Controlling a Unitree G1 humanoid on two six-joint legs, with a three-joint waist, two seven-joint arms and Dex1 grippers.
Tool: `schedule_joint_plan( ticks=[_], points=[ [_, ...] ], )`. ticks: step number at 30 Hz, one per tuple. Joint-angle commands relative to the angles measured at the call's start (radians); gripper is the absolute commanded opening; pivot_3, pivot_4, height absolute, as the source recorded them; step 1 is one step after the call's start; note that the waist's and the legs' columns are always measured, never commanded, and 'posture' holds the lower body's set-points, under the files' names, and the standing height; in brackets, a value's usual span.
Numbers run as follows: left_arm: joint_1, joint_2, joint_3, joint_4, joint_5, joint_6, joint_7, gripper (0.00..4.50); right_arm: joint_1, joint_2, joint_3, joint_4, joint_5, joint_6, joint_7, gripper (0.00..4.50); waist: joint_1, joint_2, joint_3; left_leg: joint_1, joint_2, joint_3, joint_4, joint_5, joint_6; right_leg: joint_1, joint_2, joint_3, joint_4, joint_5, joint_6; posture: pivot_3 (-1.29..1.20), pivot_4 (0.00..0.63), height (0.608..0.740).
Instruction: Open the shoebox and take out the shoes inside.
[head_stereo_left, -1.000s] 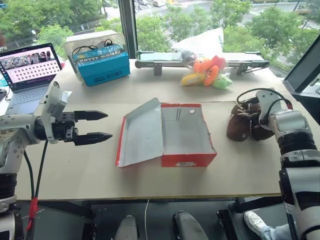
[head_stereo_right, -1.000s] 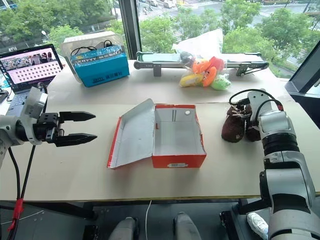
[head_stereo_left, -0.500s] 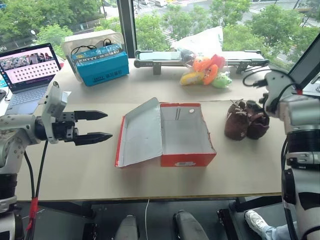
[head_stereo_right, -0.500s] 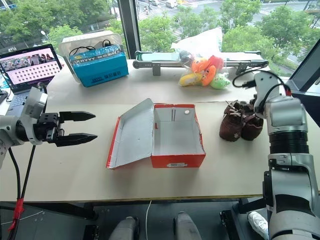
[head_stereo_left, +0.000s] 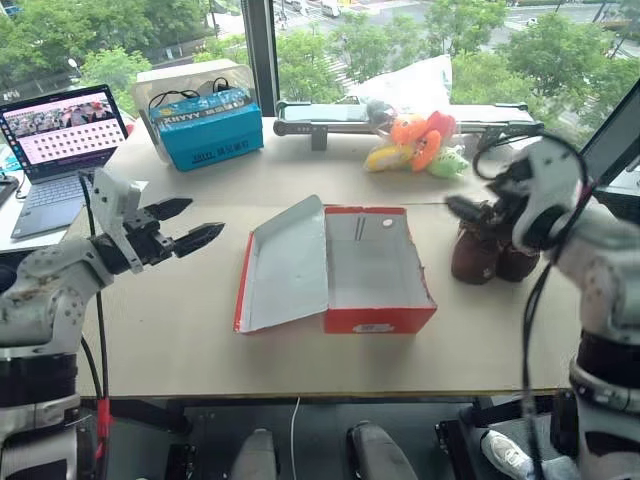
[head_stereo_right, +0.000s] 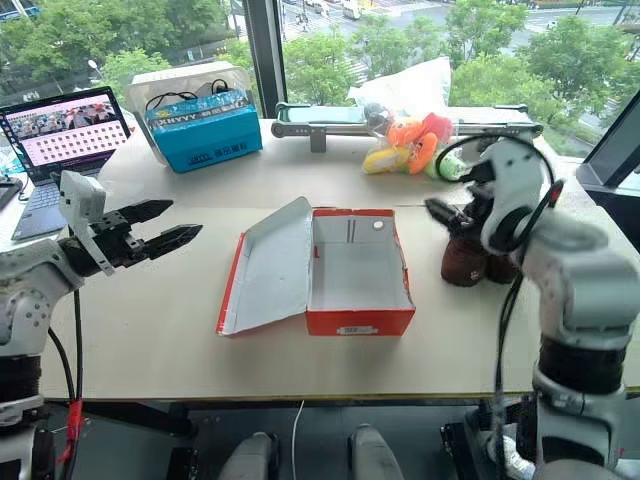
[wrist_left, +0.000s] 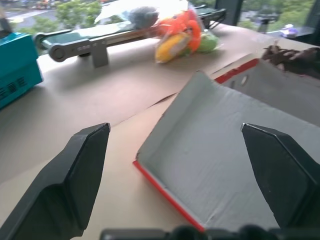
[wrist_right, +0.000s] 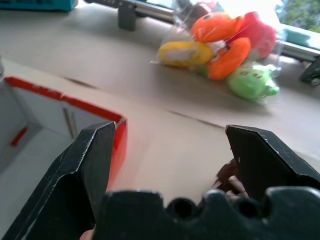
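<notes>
Right gripper (wrist_right: 167, 165) spread wide and empty, up above the table (head_stereo_left: 180, 330) by the shoes (head_stereo_right: 470, 258). Left gripper (head_stereo_left: 188, 224) also open, holding nothing, off to the box's left. Shoebox (head_stereo_left: 375, 270) lying open mid-table, lid flopped left, nothing inside. Shoes parked just right of it, so looks pretty much done; probably only pulling clear left. Shoes partly blocked by the right arm, laces hard to make out.
</notes>
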Motion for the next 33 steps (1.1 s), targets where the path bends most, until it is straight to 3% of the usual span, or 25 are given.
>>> schedule_joint_plan(
  ticks=[1, 8, 13, 22, 33],
  points=[
    [0.125, -0.145, 0.091, -0.065, 0.098, -0.081, 0.297, 4.50, 0.236, 0.101, -0.058, -0.166, 0.016, -0.046, -0.062, 4.17, 0.006, -0.001, -0.004, 0.000, 0.000, 0.000, 0.000, 0.000, 0.000, 0.000, 0.000, 0.000, 0.000, 0.000, 0.000, 0.00, 0.150, 0.701],
    [0.258, -0.264, 0.100, -0.067, 0.211, -0.191, 0.465, 4.50, 0.428, 0.145, -0.004, -0.164, -0.123, -0.251, -0.189, 4.17, 0.010, -0.006, -0.008, 0.001, -0.001, 0.000, 0.002, 0.001, -0.002, 0.001, -0.001, 0.000, 0.000, 0.003, 0.000, 0.00, 0.150, 0.701],
    [0.249, -0.316, 0.091, -0.007, 0.222, -0.236, 0.516, 4.50, 0.413, 0.235, -0.040, -0.112, -0.134, -0.332, -0.283, 4.17, 0.008, -0.007, -0.008, 0.015, 0.000, 0.001, 0.001, 0.001, -0.003, 0.015, -0.001, -0.001, -0.001, -0.002, -0.007, 0.00, 0.150, 0.701],
    [0.219, -0.350, 0.044, 0.028, 0.239, -0.272, 0.522, 4.50, 0.353, 0.273, -0.050, -0.080, -0.091, -0.336, -0.320, 4.17, 0.006, -0.007, -0.008, 0.013, 0.000, 0.000, 0.000, 0.001, -0.003, 0.014, -0.001, -0.001, -0.002, 0.001, 0.000, 0.00, 0.150, 0.701],
    [0.231, -0.367, 0.054, 0.030, 0.215, -0.299, 0.512, 4.50, 0.254, 0.353, -0.251, -0.179, 0.284, -0.194, -0.326, 4.17, 0.005, -0.007, -0.008, 0.012, 0.000, 0.000, 0.000, 0.001, -0.003, 0.013, -0.001, -0.001, -0.003, 0.001, 0.000, 0.00, 0.150, 0.701]
  ],
)
